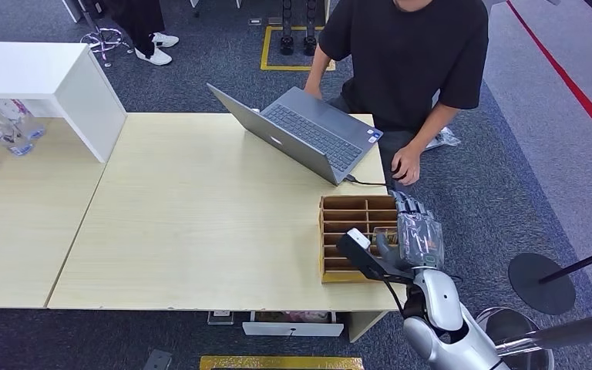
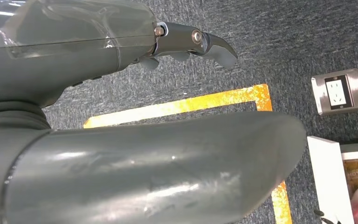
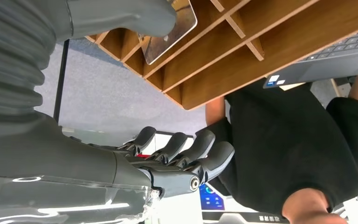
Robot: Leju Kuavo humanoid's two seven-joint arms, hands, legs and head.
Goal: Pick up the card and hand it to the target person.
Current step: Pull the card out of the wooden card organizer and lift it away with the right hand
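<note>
A wooden box with several compartments stands at the table's near right corner. In the right wrist view a glossy card leans in one compartment of the box. My right hand hangs at the box's right side. Its thumb lies against the card, while its fingers stay outside the box, close together and holding nothing. A person in a black T-shirt sits at the table's far right side, one hand by the table edge. My left hand hangs over the floor, fingers loosely extended, empty.
An open grey laptop sits on the light wooden table in front of the person. A white cabinet and plastic bottles are at the far left. A round stand base lies on the carpet to the right.
</note>
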